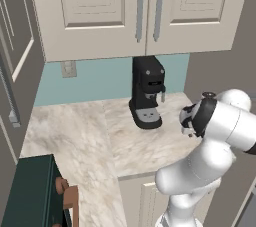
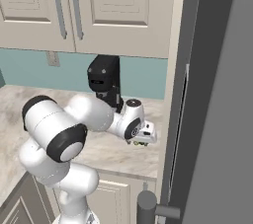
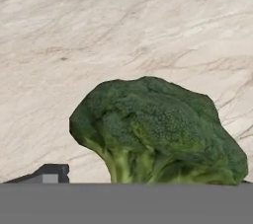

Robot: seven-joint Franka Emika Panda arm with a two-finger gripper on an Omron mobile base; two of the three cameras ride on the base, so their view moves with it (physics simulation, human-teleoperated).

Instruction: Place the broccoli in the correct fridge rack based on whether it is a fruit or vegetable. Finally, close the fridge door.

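Green and bumpy, the broccoli (image 3: 158, 131) lies on the marbled counter (image 3: 123, 30) right under the tool (image 2: 141, 140). In the hand view its crown spreads toward the right and its pale stem points down toward the camera. One dark fingertip (image 3: 47, 173) stands left of it; whether the jaws grip it I cannot tell. A black coffee machine (image 1: 146, 92) stands behind.

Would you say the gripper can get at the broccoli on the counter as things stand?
Probably yes. In the hand view the broccoli lies on the bare marble counter right before the gripper, with nothing between them; the coffee machine stands well apart.
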